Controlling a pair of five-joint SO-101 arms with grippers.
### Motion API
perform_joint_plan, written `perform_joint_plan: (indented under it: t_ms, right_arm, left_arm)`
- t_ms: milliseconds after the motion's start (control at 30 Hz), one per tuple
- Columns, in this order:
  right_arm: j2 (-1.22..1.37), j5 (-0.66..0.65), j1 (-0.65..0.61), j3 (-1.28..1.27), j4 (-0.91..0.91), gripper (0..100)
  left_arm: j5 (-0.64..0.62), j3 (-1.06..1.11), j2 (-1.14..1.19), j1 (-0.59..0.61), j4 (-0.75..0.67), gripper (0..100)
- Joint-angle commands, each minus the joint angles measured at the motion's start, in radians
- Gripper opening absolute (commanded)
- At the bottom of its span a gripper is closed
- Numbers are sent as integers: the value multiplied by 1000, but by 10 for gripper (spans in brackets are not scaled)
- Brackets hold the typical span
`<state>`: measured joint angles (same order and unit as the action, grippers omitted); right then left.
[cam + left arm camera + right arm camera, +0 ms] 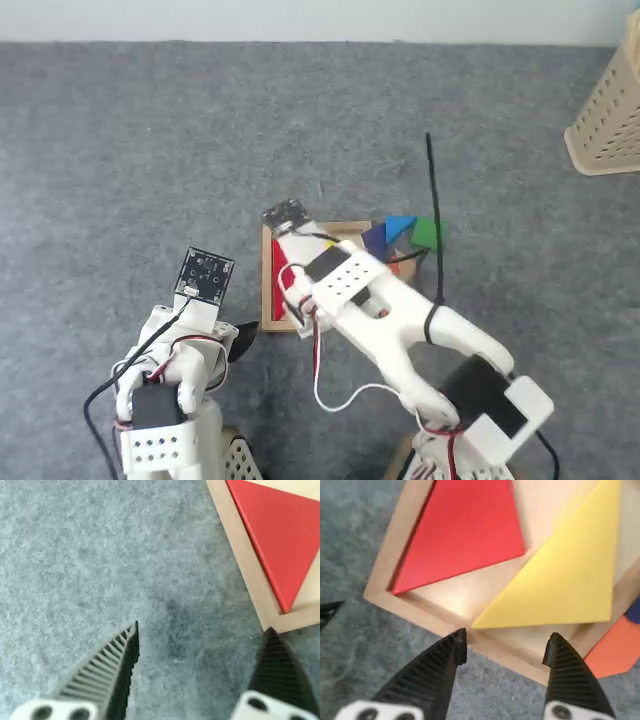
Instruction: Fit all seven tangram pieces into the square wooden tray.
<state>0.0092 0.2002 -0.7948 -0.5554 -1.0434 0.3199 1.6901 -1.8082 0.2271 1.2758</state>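
The square wooden tray (418, 607) holds a red triangle (465, 530) along one wall and a yellow triangle (565, 580) beside it. My right gripper (507, 642) hangs open just over the tray's rim, nothing between its fingers. An orange piece (615, 650) lies just outside that rim. In the high view my right arm (350, 285) covers most of the tray (266, 290); blue (400, 228) and green (427, 233) pieces lie on the carpet at its far right. My left gripper (200, 655) is open over bare carpet, beside a tray corner (260, 605) with the red triangle (280, 530).
Grey carpet covers the whole table. A beige perforated basket (610, 110) stands at the far right edge. A black cable (434, 210) runs past the loose pieces. Free room lies left of and behind the tray.
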Motion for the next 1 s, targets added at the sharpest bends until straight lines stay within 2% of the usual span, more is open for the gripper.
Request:
perform_joint_plan:
  t_ms: [0,300,800,967]
  right_arm:
    - [-13,-6,44,58,16,249]
    - [-12,-2,59,51,90,249]
    - [-10,0,58,49,90,248]
    - [-10,2,-1,35,90,248]
  left_arm:
    - [5,-5,-14,-5,0,353]
    - [5,-5,-14,-5,0,353]
    - [5,-5,-14,-5,0,353]
    - [5,-5,-14,-5,0,353]
